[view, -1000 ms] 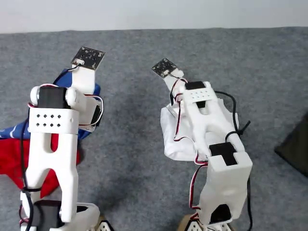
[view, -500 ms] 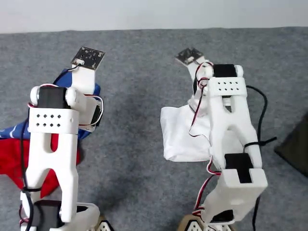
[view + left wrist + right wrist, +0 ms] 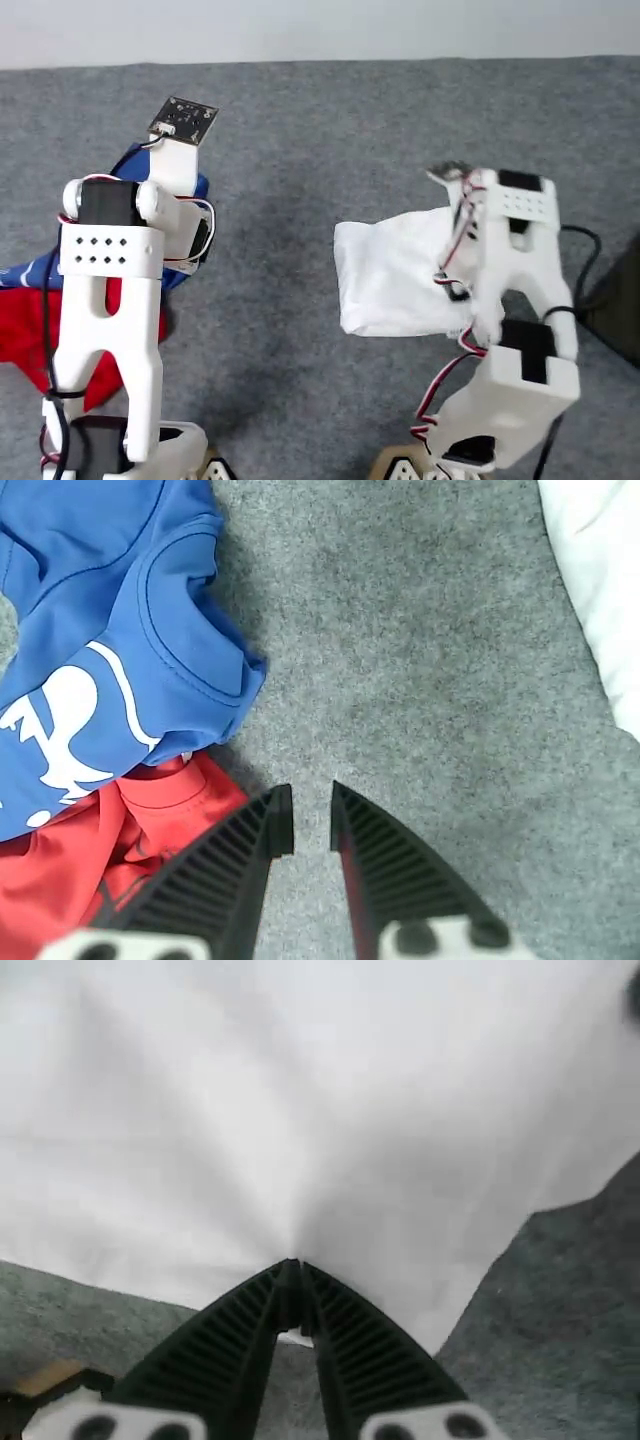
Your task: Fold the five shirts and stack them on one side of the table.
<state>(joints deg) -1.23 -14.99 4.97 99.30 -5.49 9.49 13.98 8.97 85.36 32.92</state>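
A white shirt [image 3: 390,275] lies partly folded on the grey table, right of centre. My right gripper [image 3: 292,1265] is shut on its cloth [image 3: 300,1110], and creases run out from the fingertips. The right arm [image 3: 510,250] stands over the shirt's right side. A blue shirt [image 3: 135,165] with a white print and a red shirt [image 3: 20,330] lie crumpled together at the left, partly under the left arm [image 3: 110,260]. My left gripper [image 3: 300,815] hovers over bare carpet just beside the blue shirt [image 3: 100,630] and red shirt [image 3: 80,870], its fingers a little apart with nothing between them.
A dark, flat object [image 3: 612,295] lies at the table's right edge, close to the right arm. Bare grey carpet [image 3: 270,200] runs between the two arms and across the far half of the table. The white shirt's edge [image 3: 600,580] shows in the left wrist view.
The right arm has swung to the right and pulled the white shirt's right side with it, so the cloth now spreads wider. The left arm has stayed still.
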